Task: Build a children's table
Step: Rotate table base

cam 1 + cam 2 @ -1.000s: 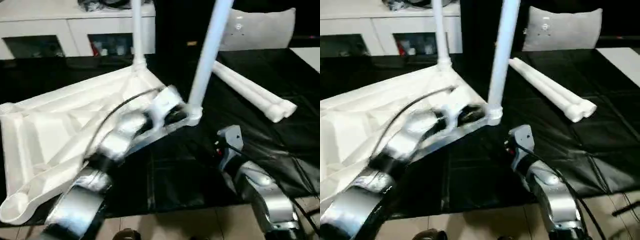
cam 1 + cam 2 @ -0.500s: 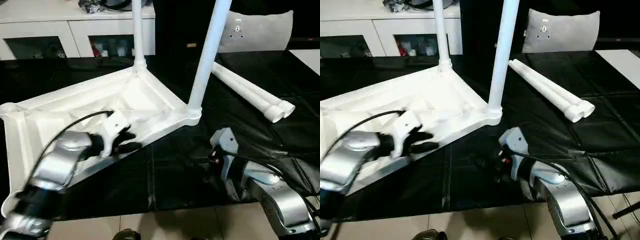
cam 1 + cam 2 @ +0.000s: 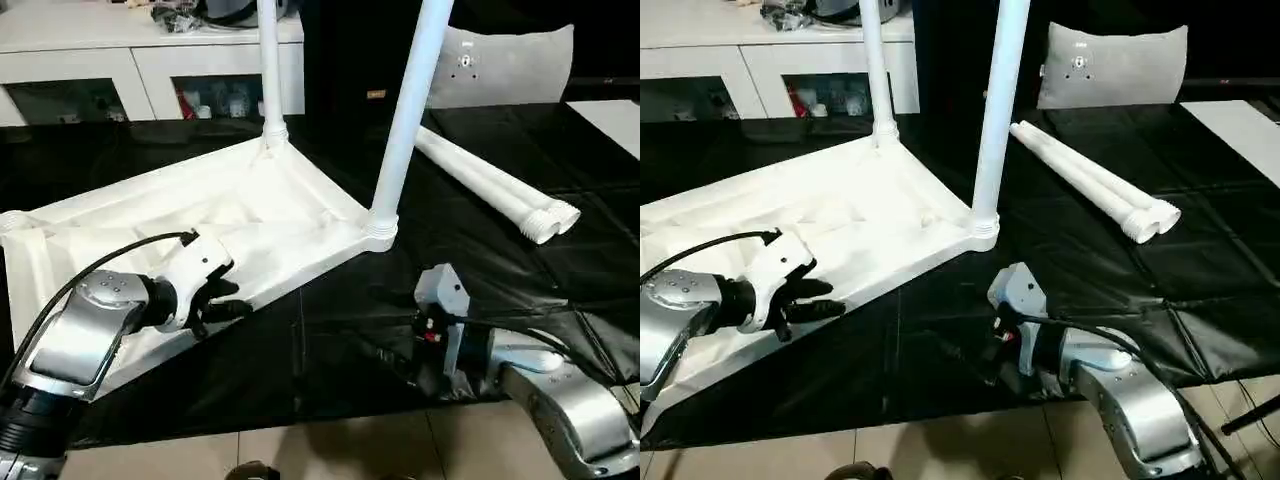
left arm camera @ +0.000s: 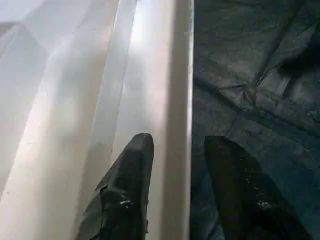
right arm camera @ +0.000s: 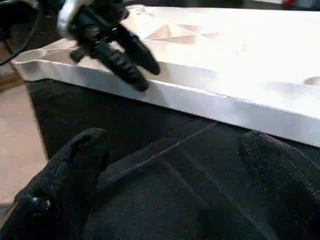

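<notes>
Since 1 s ago the left gripper (image 3: 222,297) dropped from mid-frame to lower left; its half-open jaws straddle the tabletop (image 3: 150,215) rim, no grip yet. Right gripper (image 5: 170,170) gapes wide, empty. Next — seat deeper, squeeze square, keep the mounted legs (image 3: 405,110) upright.

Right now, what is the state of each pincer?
Left pincer: fingers astride the table top's rim; grip cannot be told.
Right pincer: open, empty.
</notes>
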### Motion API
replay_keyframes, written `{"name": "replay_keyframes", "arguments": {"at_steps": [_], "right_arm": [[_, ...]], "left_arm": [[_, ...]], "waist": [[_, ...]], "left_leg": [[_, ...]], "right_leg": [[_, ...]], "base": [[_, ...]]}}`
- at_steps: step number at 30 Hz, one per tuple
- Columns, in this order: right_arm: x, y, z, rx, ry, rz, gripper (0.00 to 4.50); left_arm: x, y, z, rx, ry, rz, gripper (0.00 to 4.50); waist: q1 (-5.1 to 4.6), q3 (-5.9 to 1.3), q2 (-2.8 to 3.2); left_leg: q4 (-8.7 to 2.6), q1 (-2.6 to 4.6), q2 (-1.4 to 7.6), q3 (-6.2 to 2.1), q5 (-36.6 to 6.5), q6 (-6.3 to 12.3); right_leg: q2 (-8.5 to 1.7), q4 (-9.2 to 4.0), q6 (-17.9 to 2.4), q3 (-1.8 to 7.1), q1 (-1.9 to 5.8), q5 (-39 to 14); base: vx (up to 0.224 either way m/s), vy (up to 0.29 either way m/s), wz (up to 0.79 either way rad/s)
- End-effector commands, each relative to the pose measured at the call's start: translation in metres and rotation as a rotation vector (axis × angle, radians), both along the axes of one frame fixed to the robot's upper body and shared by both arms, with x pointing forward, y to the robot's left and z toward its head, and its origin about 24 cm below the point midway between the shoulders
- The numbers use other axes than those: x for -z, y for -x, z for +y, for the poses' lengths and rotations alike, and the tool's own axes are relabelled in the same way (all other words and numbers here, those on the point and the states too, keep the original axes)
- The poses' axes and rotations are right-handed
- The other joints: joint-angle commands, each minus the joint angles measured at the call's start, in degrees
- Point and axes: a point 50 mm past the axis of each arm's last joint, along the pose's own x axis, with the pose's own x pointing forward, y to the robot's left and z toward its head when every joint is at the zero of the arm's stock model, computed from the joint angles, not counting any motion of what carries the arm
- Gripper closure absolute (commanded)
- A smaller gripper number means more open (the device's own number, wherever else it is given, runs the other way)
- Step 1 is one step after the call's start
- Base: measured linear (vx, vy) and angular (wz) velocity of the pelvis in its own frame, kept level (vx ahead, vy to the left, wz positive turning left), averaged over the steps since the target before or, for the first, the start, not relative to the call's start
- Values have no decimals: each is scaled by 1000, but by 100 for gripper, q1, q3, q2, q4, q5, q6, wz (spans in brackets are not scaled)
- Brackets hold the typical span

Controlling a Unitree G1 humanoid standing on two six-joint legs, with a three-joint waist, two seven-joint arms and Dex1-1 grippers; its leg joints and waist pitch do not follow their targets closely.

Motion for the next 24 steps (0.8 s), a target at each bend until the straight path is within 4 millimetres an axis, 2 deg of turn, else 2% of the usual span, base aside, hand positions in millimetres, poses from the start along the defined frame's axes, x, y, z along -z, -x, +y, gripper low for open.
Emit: {"name": "replay_keyframes", "arguments": {"at_steps": [1, 6, 9, 15, 19, 24], "right_arm": [[-2, 1, 1, -12, -5, -3, 0], [-3, 0, 0, -9, -3, -5, 0], [-3, 1, 0, -8, -2, -5, 0], [-3, 2, -1, -9, 2, -4, 0], [-3, 2, -2, -6, 6, -5, 0], [-4, 1, -3, 3, 9, -11, 0]], "left_arm": [[-2, 0, -2, 1, 0, -6, 295], [4, -1, -1, -24, -5, 8, 342], [6, -1, -1, -24, -15, 12, 352], [9, -1, 0, -16, -58, 17, 421], [11, 0, -2, -4, -68, 26, 441], [14, -2, -4, 1, -79, 33, 441]], "waist": [[-4, -329, 19], [-26, -337, 17], [-40, -342, 15], [-36, -351, 19], [-39, -353, 32], [-47, -347, 35]], "left_leg": [[-532, 191, 268, -224, -2664, -259], [-521, 189, 261, -229, -2633, -252], [-519, 180, 257, -227, -2587, -234], [-518, 175, 263, -220, -2498, -218], [-514, 177, 262, -218, -2490, -214], [-511, 198, 257, -215, -2576, -234]], "right_leg": [[-283, -467, -640, 179, 86, -2863], [-284, -480, -598, 174, 81, -2944], [-275, -473, -607, 172, 87, -2869], [-272, -451, -663, 178, 101, -2667], [-270, -446, -703, 177, 103, -2619], [-267, -462, -685, 175, 92, -2710]], "base": [[0, 0, 0], [0, 0, 0], [0, 0, 0], [0, 0, 0], [0, 0, 0], [0, 0, 0]]}}
